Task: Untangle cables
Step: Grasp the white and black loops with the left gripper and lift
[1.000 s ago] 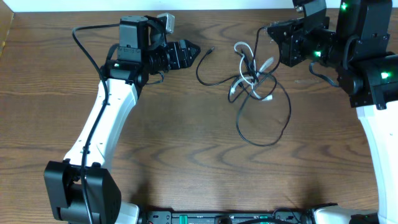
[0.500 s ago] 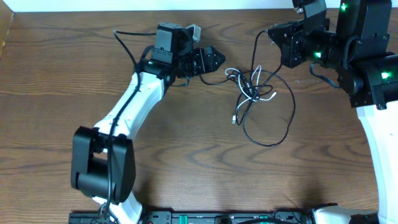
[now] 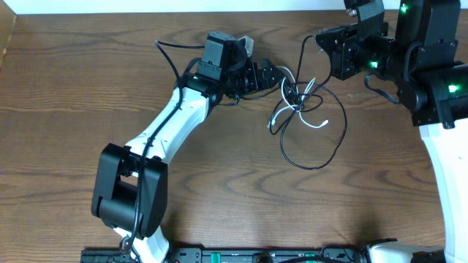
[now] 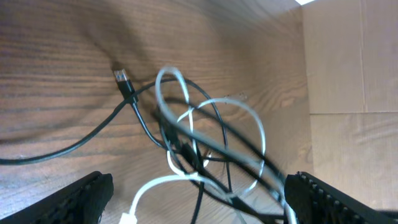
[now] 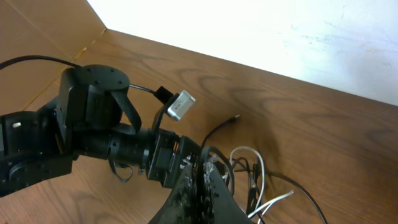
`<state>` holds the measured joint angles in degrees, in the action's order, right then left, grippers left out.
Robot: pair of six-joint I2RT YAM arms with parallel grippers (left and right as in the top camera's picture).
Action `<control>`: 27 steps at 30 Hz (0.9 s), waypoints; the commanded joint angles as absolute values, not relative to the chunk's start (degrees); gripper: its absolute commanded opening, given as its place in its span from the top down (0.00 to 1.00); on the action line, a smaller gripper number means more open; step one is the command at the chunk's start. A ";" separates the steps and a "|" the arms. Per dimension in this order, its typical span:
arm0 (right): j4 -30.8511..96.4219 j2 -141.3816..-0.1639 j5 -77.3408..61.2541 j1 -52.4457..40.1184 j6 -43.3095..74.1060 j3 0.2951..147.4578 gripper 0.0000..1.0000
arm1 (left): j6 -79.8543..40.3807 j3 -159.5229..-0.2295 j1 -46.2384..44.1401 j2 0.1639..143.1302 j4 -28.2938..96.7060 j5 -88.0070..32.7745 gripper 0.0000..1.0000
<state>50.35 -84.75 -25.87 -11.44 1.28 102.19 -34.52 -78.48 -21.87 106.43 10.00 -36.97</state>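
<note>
Left gripper (image 4: 199, 190) is standing wide open and holding nothing, hovering just over the knot with the crossed strands lying between and ahead of its fingers. Right gripper (image 5: 202, 180) is sitting fully closed at the far right of the worktop (image 3: 219, 183); one strand of the black cable (image 4: 74, 148) is rising from the knot to its tip, so it appears to be pinching that cable, though the contact itself is too small to confirm. Both cables are lying right of centre. The black one is looping out toward the front, with a free plug (image 4: 122, 79) resting on the wood beside the knot. The white cable (image 4: 168, 179) is threading through the black loops at several crossings, with its ends trailing just outside them. Judgement: the untangling is not yet done. The main risk is the left gripper closing at the knot and taking both colours at once; any pull would then be cinching the loops instead of opening them. With the right side anchoring the black strand, a sideways pull could be drawing that strand taut and locking the white loop. A plug could also snag in a loop while passing through. The thin cables may slip from the pads.
</note>
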 commanded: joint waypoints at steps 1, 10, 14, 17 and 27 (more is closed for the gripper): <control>50.48 -84.79 -25.74 -11.20 2.09 102.39 0.99 | -34.89 -79.75 -21.69 107.07 8.80 -36.99 0.07; 50.46 -84.79 -25.58 -11.25 2.07 102.39 0.99 | -41.17 -79.75 -21.74 107.07 7.09 -36.34 0.06; 50.46 -84.79 -25.58 -11.25 2.07 102.37 0.99 | -43.31 -79.75 -21.74 107.07 5.82 -36.36 0.06; 50.48 -84.79 -25.61 -11.25 2.07 102.37 0.99 | -45.43 -79.75 -21.74 107.07 5.15 -36.34 0.06; 50.63 -84.79 -25.58 -11.25 2.07 102.37 0.99 | -49.04 -79.75 -23.16 107.09 3.70 -34.54 0.06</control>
<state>50.74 -84.75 -25.80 -11.44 1.30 102.19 -47.83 -78.48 -22.04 106.43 3.99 -36.47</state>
